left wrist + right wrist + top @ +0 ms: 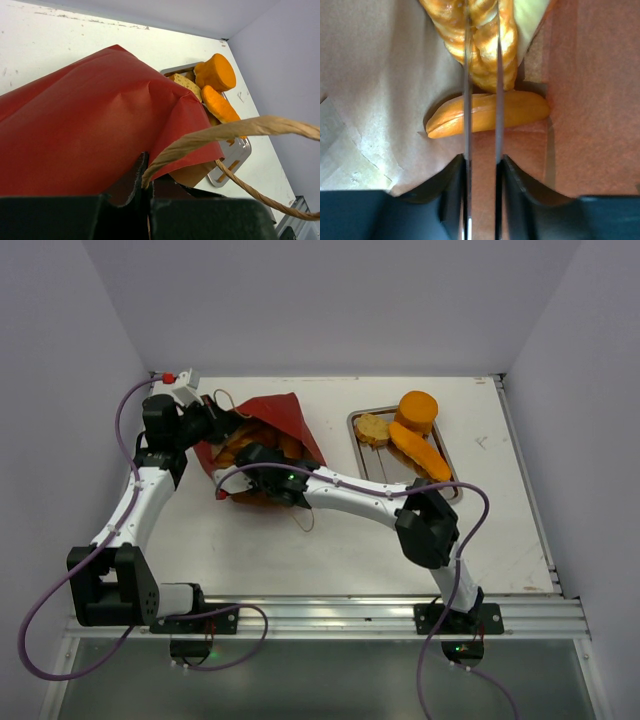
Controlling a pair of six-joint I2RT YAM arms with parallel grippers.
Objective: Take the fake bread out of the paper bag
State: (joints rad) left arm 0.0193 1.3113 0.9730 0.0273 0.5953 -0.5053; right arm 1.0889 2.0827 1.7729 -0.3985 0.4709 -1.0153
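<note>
The red paper bag (285, 420) lies on its side at the table's back left, and several orange bread pieces show in its mouth. My left gripper (215, 425) is shut on the bag's loop handle (210, 137) at the rim. My right gripper (265, 472) is inside the bag. Its fingers (467, 75) stand a narrow gap apart, closing on a golden braided loaf (452, 35). A smooth orange loaf (520, 110) lies behind on the kraft lining (380, 75). A pale piece (530, 15) shows at the top right.
A steel tray (455, 490) at the back right holds a round orange bun (416, 410), a long orange loaf (420, 452) and a toast slice (372, 428). The left wrist view shows the tray (235, 160) just past the bag (75, 125). White walls enclose the table.
</note>
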